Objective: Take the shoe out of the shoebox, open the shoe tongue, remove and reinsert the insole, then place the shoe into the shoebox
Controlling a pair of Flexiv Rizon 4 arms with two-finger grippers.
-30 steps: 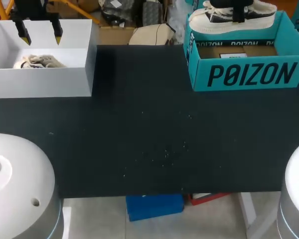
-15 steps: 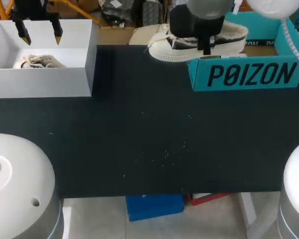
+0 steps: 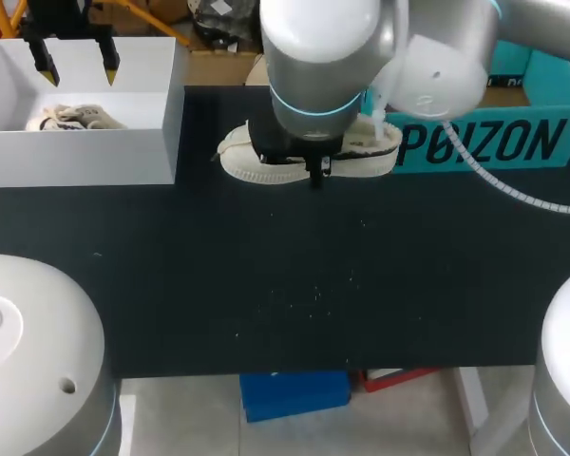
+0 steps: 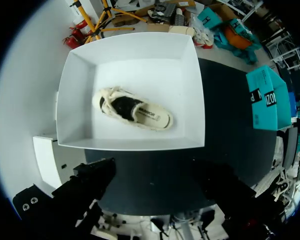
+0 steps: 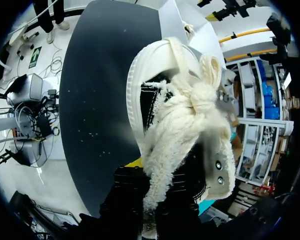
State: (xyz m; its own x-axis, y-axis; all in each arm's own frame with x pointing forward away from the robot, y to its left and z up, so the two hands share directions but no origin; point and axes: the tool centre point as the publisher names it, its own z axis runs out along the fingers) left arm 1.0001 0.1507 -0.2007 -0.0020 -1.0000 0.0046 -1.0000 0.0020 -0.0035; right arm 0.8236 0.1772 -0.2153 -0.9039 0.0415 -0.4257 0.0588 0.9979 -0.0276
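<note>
Only the first step looked done: the right gripper (image 3: 313,169) pinched the shoe (image 3: 252,168) left of the shoebox (image 3: 513,142). Tongue, insole and return remained. The left gripper (image 3: 76,62) hung spread, far left.

Two shoes, two boxes, two arms, one table (image 3: 313,285).
Shoes: one cream shoe (image 3: 256,169) at the right arm (image 3: 323,57), a second shoe (image 3: 71,118) inside the white box (image 3: 76,157). The other box is the teal shoebox (image 3: 513,142). The other arm is the left arm (image 3: 65,19).
</note>
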